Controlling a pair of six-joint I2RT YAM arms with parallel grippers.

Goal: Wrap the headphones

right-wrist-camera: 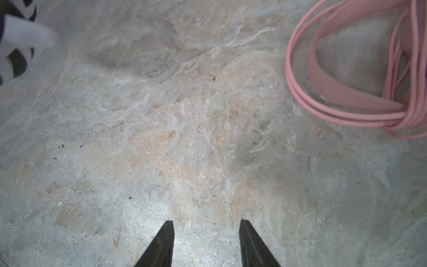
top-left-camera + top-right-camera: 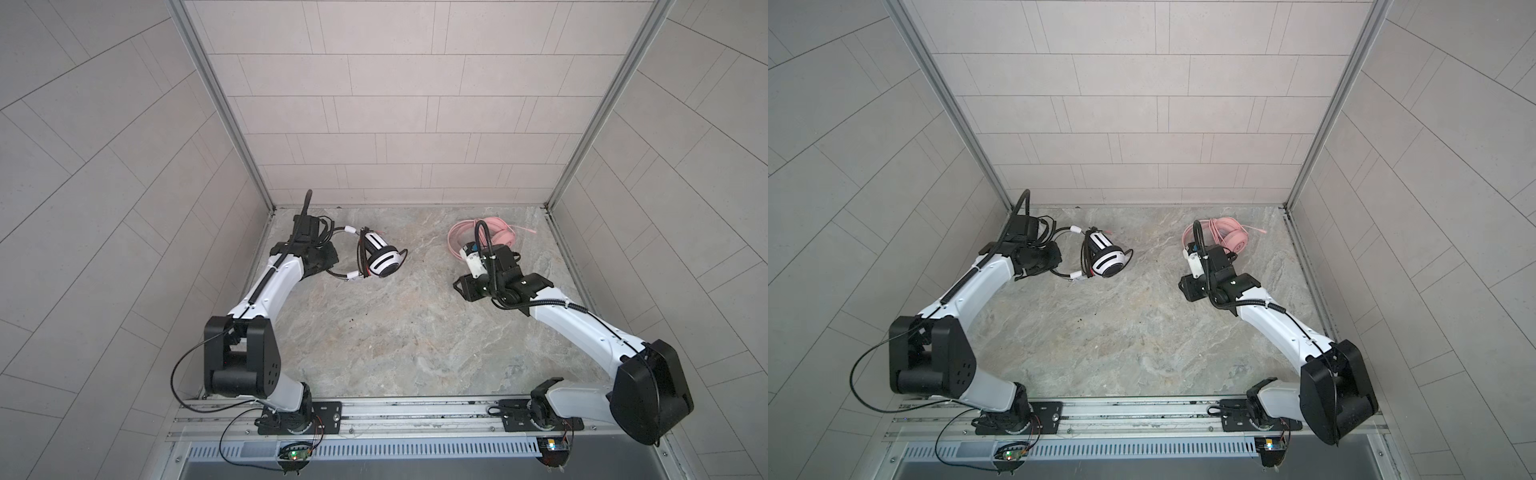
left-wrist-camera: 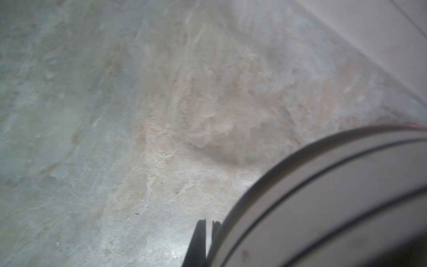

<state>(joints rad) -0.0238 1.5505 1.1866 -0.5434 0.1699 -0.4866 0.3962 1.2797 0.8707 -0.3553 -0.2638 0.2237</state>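
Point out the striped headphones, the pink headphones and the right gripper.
striped headphones (image 2: 384, 261): a top view, on the white-and-black earcup.
pink headphones (image 2: 1236, 241): a top view, on the round earcup.
right gripper (image 1: 206, 221): right wrist view, midway between its open fingertips.

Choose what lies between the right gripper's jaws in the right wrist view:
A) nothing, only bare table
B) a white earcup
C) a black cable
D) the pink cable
A: the right gripper has its jaws apart over the bare table, and the pink headphones lie off to one side, not touched.
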